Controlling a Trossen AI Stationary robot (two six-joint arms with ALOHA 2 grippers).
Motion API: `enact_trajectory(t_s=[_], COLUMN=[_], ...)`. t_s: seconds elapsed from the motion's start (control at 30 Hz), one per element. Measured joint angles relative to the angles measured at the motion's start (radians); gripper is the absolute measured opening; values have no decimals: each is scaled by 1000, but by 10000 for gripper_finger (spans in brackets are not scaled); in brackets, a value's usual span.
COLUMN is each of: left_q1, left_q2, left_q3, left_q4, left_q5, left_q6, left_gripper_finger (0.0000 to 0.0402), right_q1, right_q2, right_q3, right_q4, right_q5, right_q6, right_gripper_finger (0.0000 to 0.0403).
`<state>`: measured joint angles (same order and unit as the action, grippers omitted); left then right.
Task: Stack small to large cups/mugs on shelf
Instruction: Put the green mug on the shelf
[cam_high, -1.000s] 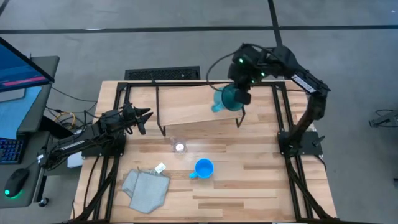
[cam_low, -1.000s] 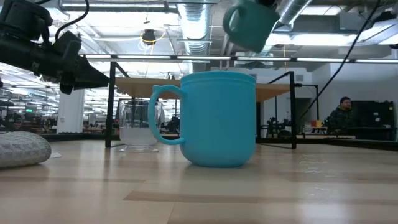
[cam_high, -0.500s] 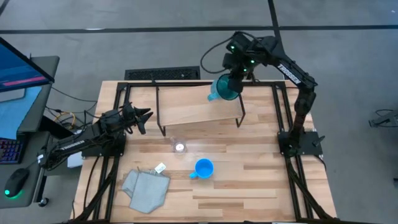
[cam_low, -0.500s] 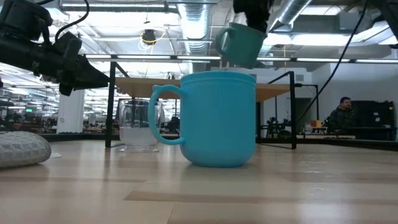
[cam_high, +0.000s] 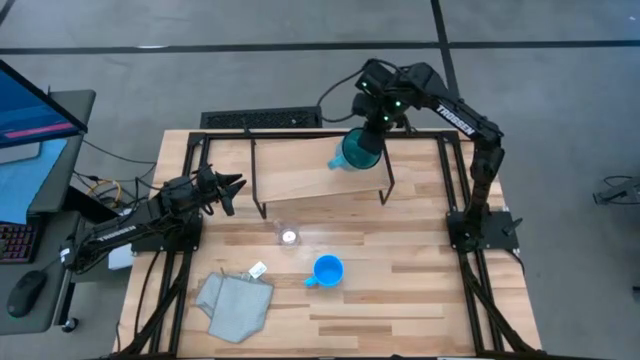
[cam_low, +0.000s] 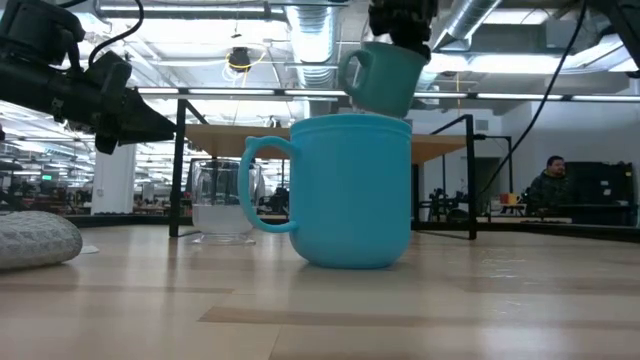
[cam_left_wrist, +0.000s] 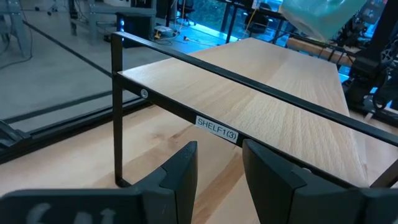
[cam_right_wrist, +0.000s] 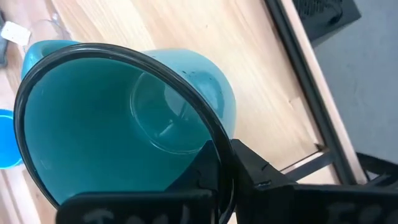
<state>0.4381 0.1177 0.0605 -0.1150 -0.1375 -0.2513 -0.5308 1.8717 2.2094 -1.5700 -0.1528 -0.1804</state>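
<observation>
My right gripper (cam_high: 372, 133) is shut on the larger teal mug (cam_high: 356, 151) over the far right part of the shelf (cam_high: 300, 172), a light-wood board on black wire legs. The mug's handle (cam_low: 352, 72) points toward the table's left. The clear glass cup (cam_high: 289, 237) and the bright blue mug (cam_high: 327, 270) stand on the table in front of the shelf. My left gripper (cam_high: 233, 186) is open and empty, level, just left of the shelf's left end (cam_left_wrist: 143, 81). My right gripper holds the teal mug by its rim (cam_right_wrist: 214, 140), one finger (cam_right_wrist: 202, 174) inside and one finger (cam_right_wrist: 258, 171) outside the wall. The fingers come from above, pointing down. The mug hangs nearly upright over the shelf; the blue mug hides its bottom in the low view.
A grey cloth (cam_high: 235, 303) and a small white tag (cam_high: 258, 270) lie at the near left. Black frame rails (cam_high: 455, 190) run along both table sides. A keyboard and monitor sit left of the table. A person (cam_low: 548, 185) is far back in the room.
My right gripper has carried the teal mug toward the table's far edge and a little left, and down toward the shelf. The mug has turned from tilted to nearly upright.
</observation>
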Motion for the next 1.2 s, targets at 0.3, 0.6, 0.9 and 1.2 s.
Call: enact_trajectory(t_s=[0.3, 0.6, 0.9, 1.2], left_q1=[0, 0, 0, 0], left_q2=[0, 0, 0, 0], left_q3=[0, 0, 0, 0], left_q4=[0, 0, 0, 0], left_q5=[0, 0, 0, 0], left_q6=[0, 0, 0, 0], left_gripper_finger=[119, 119, 119, 119], right_q1=[-5, -24, -51, -48], right_q2=[0, -1, -1, -1], right_q3=[-56, -105, -105, -105], right_q4=[0, 1, -1, -1], right_q5=[23, 17, -36, -43], right_q6=[28, 53, 111, 67], right_gripper_finger=[31, 31, 31, 31])
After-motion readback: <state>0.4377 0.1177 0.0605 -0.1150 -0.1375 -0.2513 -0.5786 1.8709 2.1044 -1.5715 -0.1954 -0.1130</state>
